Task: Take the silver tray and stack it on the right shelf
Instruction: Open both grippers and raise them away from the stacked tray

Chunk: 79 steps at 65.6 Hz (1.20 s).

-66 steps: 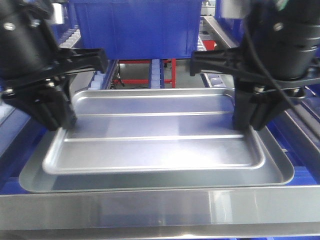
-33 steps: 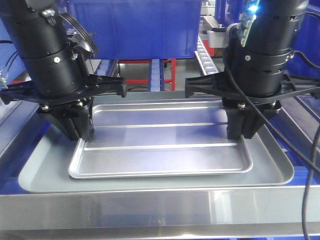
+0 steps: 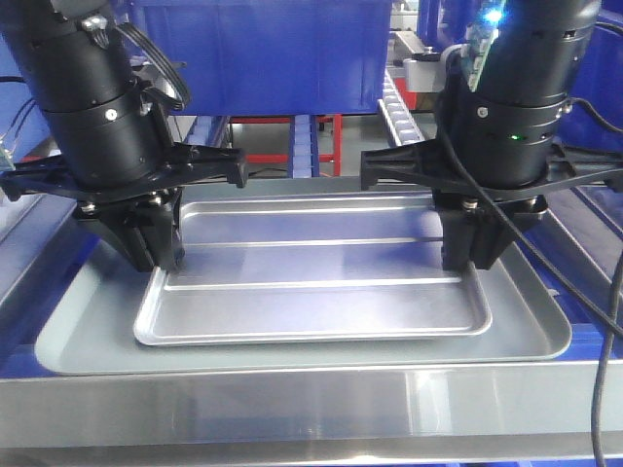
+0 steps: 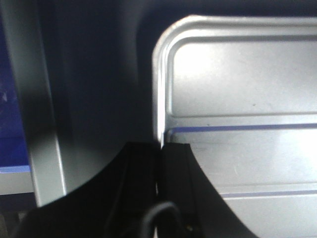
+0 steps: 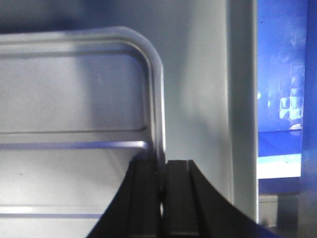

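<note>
The silver tray (image 3: 311, 292), shiny with two raised ridges, lies inside a larger dull grey tray (image 3: 545, 336) behind the shelf's brushed-steel front bar (image 3: 311, 404). My left gripper (image 3: 156, 261) is shut on the silver tray's left rim; the left wrist view shows its jaws (image 4: 161, 148) pinching that rim (image 4: 157, 89). My right gripper (image 3: 465, 261) is shut on the right rim; the right wrist view shows its jaws (image 5: 161, 166) clamped on the edge (image 5: 157, 89). The shelf's rollers are mostly hidden under the trays.
A blue bin (image 3: 263, 53) stands just behind the trays. A lane of white rollers (image 3: 394, 102) runs at the back right. A red frame (image 3: 292, 146) shows under the bin. Blue frame pieces (image 3: 599, 341) flank the grey tray.
Over the last second both arms moved back and down with the silver tray, setting it in the grey tray. Since half a second ago nothing has visibly moved.
</note>
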Motion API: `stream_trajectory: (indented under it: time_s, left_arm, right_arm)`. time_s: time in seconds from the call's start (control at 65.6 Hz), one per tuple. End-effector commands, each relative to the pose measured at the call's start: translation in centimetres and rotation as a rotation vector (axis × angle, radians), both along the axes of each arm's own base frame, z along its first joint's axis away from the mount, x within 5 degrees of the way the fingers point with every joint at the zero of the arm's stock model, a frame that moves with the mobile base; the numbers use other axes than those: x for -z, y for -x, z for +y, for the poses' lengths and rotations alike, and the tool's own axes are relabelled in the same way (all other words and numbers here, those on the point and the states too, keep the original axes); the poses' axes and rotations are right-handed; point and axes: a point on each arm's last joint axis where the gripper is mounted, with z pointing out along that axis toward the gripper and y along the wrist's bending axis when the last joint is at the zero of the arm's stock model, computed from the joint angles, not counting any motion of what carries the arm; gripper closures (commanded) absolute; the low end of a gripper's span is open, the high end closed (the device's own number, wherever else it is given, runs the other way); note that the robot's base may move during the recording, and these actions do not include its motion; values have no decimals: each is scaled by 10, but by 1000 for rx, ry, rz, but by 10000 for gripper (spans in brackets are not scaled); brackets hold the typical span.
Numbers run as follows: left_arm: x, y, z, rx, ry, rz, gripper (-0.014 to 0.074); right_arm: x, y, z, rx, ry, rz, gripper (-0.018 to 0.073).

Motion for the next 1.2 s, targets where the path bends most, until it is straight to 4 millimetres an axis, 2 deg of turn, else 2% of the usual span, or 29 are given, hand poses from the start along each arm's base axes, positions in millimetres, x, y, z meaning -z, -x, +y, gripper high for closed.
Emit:
stream_trajectory:
  time_s: [0.0, 0.656, 0.717, 0.747, 0.793, 0.839, 0.869, 0.915, 0.945, 1.037, 1.098, 1.189]
  left_arm:
    - [-25, 0, -6, 26, 62, -79, 687]
    - [-23, 3, -5, 19, 48, -40, 683]
    - [-23, 4, -6, 11, 62, -30, 654]
    - [-23, 4, -6, 6, 70, -24, 589]
    - [-23, 4, -6, -1, 80, -20, 498]
    - [-24, 4, -7, -14, 100, -23, 331]
    - [-24, 3, -7, -30, 112, -25, 273]
    - [-25, 2, -8, -34, 121, -33, 166]
    - [-26, 1, -8, -31, 119, -43, 128]
    - [-26, 0, -8, -24, 109, -52, 117]
    - [-27, -1, -7, -14, 97, -68, 139]
    - [-32, -5, -6, -18, 99, -85, 195]
  right_arm:
    - [-30, -8, 6, -29, -88, -146, 501]
    - [-30, -7, 6, -26, -94, -143, 499]
    - [-30, -7, 6, -26, -94, -143, 498]
    - [-30, -8, 6, -26, -95, -144, 491]
    - [-30, -7, 7, -27, -96, -145, 465]
    - [-30, -8, 7, -28, -97, -146, 412]
    - [-30, -8, 7, -28, -97, -147, 370]
    - [-30, -8, 7, -28, -98, -148, 289]
    - [-30, -8, 7, -28, -98, -148, 209]
    - [-30, -7, 7, -27, -94, -143, 15]
    - [-29, -7, 6, -25, -91, -139, -70]
    - [-32, -6, 4, -13, -68, -113, -45]
